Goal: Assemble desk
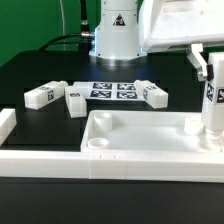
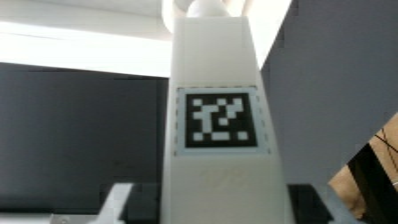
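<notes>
Gripper [image 1: 207,68] around upright leg [image 2: 217,90]; tabletop [image 1: 130,163] in both views.

1. Base column [image 1: 115,35]: white, round, smooth shell.
2. Warning sticker [image 1: 117,18] on the column: triangular, dark-edged, with a dark symbol inside; detail not legible.
3. Cables [image 1: 68,40]: dark and thin, curving beside the column on the exterior view's left.
4. Hand housing [image 1: 172,25]: white, boxy, rounded edges.
5. Fingers [image 2: 125,203]: grey with darker edging, flat-faced; blurred in the wrist view.
</notes>
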You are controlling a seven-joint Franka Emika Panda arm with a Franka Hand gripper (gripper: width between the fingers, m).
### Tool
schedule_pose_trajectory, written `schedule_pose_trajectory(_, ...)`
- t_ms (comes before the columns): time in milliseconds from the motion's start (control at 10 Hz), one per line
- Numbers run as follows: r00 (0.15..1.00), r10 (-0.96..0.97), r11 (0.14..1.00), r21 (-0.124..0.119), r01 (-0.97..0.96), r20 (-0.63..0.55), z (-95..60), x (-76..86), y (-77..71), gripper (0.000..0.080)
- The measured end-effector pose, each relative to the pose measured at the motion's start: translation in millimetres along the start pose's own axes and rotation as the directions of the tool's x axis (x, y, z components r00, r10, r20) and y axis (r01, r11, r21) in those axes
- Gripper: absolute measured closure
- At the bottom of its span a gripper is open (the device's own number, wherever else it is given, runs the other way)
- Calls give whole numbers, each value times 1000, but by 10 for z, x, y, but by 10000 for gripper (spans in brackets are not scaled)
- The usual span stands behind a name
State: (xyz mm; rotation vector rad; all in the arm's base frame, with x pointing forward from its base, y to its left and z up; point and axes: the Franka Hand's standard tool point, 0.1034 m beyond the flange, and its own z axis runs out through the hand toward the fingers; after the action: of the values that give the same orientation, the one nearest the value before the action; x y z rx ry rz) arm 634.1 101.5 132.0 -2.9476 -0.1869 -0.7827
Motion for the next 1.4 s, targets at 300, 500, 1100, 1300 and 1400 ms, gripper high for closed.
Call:
schedule_pose_trajectory(300, 999, -46, 999, 2, 46, 11, 25, -1, 0, 509)
schedule_pose_trajectory(500, 997, -76, 997, 4, 76, 22, 36, 24, 15, 509)
schedule_pose_trajectory(1100, 996, -82, 997, 1, 82, 20, 90, -11, 43, 509)
schedule_pose_trajectory(1300, 996, -83, 997, 2, 83, 28, 137, -57, 48, 509)
schedule_pose_trajectory(1400, 996, -83, 997, 3, 83, 30, 148, -68, 45, 509)
